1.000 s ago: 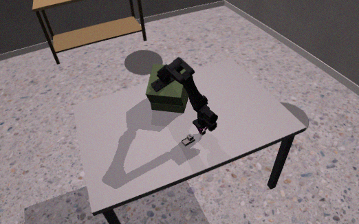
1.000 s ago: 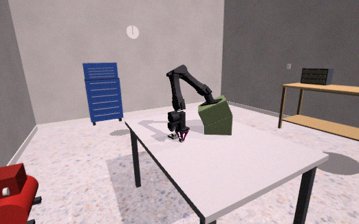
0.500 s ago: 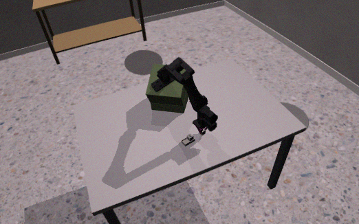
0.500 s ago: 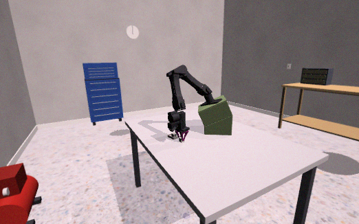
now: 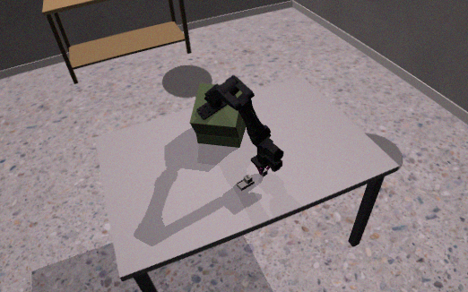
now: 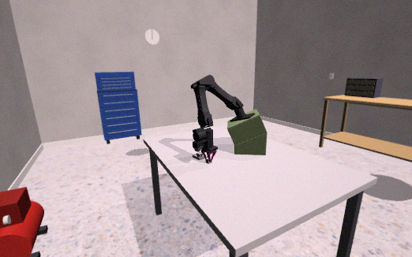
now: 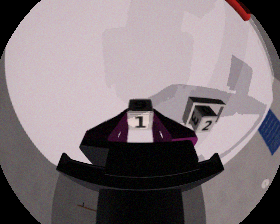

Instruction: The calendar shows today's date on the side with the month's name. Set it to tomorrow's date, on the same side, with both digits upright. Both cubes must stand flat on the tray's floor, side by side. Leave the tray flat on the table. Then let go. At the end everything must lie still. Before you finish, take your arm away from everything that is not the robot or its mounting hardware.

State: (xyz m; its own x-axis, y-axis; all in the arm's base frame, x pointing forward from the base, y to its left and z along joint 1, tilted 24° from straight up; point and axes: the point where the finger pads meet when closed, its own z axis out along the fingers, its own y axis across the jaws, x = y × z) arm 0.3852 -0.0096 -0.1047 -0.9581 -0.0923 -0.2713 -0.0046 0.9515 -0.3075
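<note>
My gripper (image 5: 262, 173) (image 6: 209, 158) (image 7: 140, 112) is shut on a white date cube (image 7: 139, 120) whose face towards the wrist camera shows an upright 1. It holds the cube low over the table (image 5: 163, 148), just beside the small dark calendar tray (image 5: 244, 183) (image 6: 196, 156) (image 7: 192, 106). The second cube (image 7: 207, 121) stands in the tray and shows a 2. In the wrist view the tray lies to the right of the fingers. The month's name is too small to read.
The arm's green base box (image 5: 217, 121) (image 6: 248, 132) stands at the back of the table. The table's front edge (image 5: 262, 224) is near the tray. A wooden shelf (image 5: 123, 40), a blue tool cabinet (image 6: 117, 106) and a red machine (image 6: 11, 225) stand on the floor.
</note>
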